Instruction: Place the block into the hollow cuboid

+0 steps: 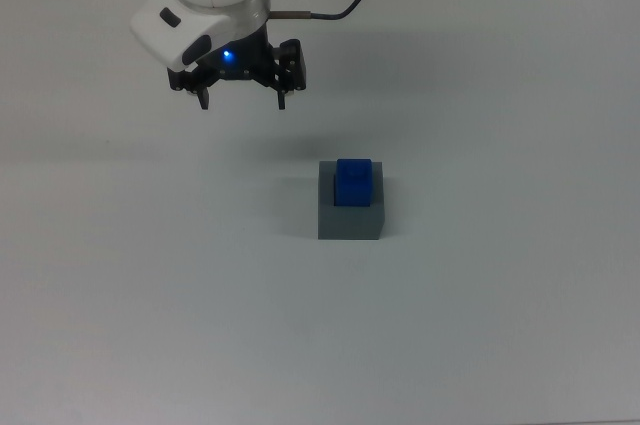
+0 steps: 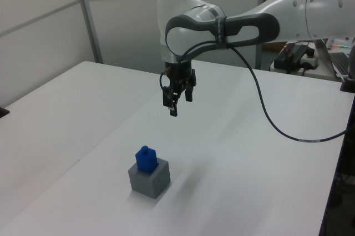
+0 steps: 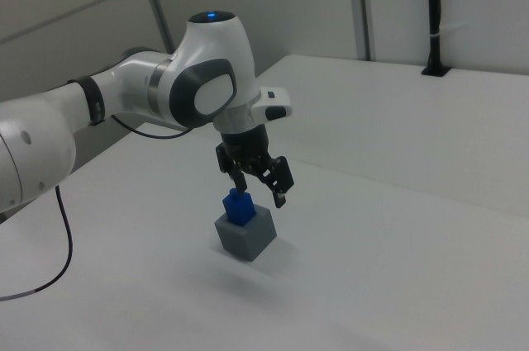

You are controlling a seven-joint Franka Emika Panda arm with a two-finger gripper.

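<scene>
Hidden or cut off: the arm's [image 2: 288, 8] base lies outside all three views; in the top view only the wrist and gripper show, the rest cut by the upper edge. The lower part of the block sits inside the hollow cuboid's recess, so how deep it goes cannot be told.
Hard to make out: in the right view the gripper [image 3: 258, 177] overlaps the block [image 3: 240, 207] in the picture, though the other views show them well apart.
Arm pose: reaches in over the white bench [image 1: 480, 325], wrist turned down, gripper pointing at the bench top and held in the air above it. A black cable [image 2: 266, 119] hangs in a loop from the forearm.
Gripper: the gripper [image 1: 243, 98] has its two fingers spread wide, with nothing between them; a blue light glows on the wrist just above. It stands toward the top view's upper left of the cuboid, clear of it.
Block: the blue block [image 1: 353, 183] stands upright in the recess of the hollow cuboid [image 1: 350, 220], its top rising above the grey walls; a small knob shows on its top in the left view [image 2: 146, 159].
Hollow cuboid: grey, resting flat on the bench near the middle of the top view [image 2: 148, 179].
</scene>
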